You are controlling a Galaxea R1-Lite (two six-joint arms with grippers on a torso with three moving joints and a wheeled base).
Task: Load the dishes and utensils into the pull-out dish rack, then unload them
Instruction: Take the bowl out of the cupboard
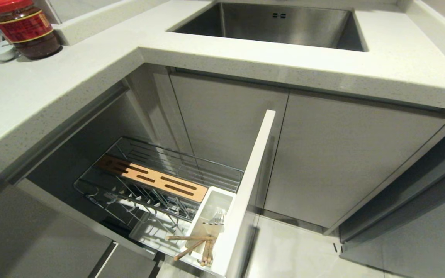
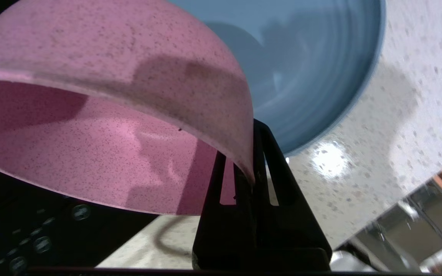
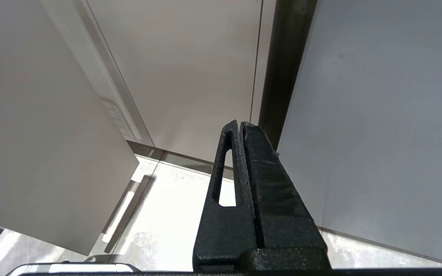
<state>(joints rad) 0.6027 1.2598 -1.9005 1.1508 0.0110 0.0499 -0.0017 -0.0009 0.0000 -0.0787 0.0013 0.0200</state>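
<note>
In the left wrist view my left gripper [image 2: 249,153] is shut on the rim of the pink bowl [image 2: 102,111], held tilted above the speckled counter [image 2: 397,126]. The light-blue plate [image 2: 309,65] lies on that counter just behind the bowl. The pull-out dish rack [image 1: 145,185] stands open low in the head view, its wire basket holding no dishes. Wooden chopsticks [image 1: 195,247] and a silver fork [image 1: 216,218] stand in its white utensil bin [image 1: 222,200]. My right gripper [image 3: 240,126] is shut and empty, parked low in front of the cabinet doors. Neither arm shows in the head view.
A steel sink [image 1: 276,25] is set in the counter ahead. A red-lidded jar [image 1: 27,29] and small white dishes [image 1: 0,52] stand at the far left. The rack's white front panel [image 1: 253,181] juts out over the tiled floor [image 1: 303,251].
</note>
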